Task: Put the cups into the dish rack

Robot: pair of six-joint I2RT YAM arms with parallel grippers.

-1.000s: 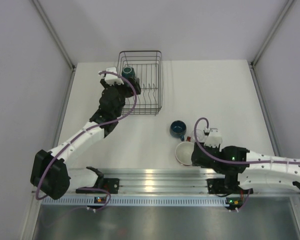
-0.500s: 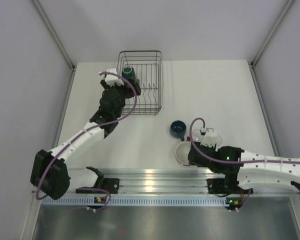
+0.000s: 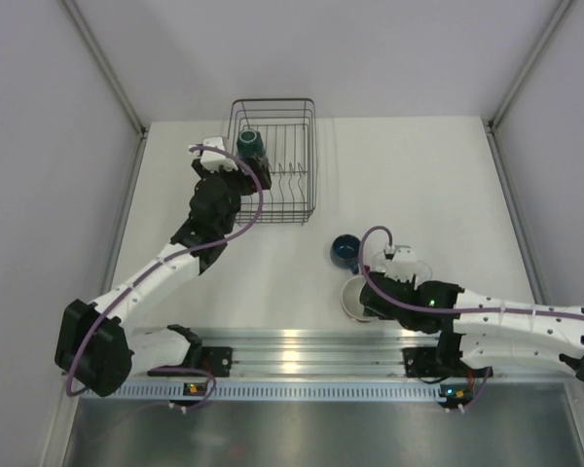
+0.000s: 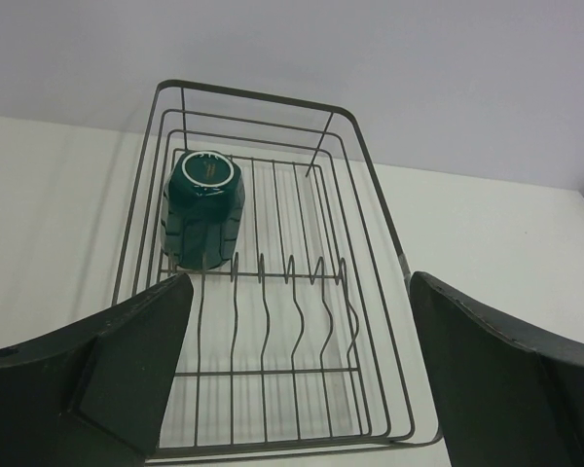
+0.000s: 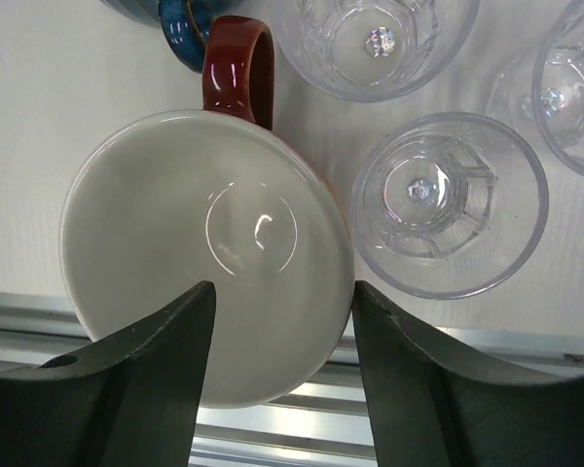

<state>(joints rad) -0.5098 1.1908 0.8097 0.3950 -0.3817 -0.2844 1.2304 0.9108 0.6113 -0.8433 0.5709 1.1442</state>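
Observation:
The dish rack (image 3: 273,101) stands at the far middle-left, with the teal mug (image 3: 250,146) standing upside down in its left corner. In the left wrist view the mug (image 4: 204,206) rests inside the rack (image 4: 372,175) by the prongs. My left gripper (image 3: 241,163) hangs open at the rack's near-left edge, empty (image 4: 302,379). The big red cup (image 5: 204,243) stands upright, with my right gripper (image 5: 282,292) open above it: one finger (image 5: 146,389) is over its white inside, the other at its right rim. The dark-blue cup (image 3: 346,251) stands just beyond it.
Three clear glasses (image 5: 448,199) (image 5: 375,39) (image 5: 579,88) stand close to the right of the red cup, the nearest almost touching it. The metal rail (image 3: 302,342) runs along the table's near edge, just in front of the red cup. Grey walls enclose the table.
My right gripper has moved left and settled over the red cup. The left arm has shifted slightly by the rack and stays open.

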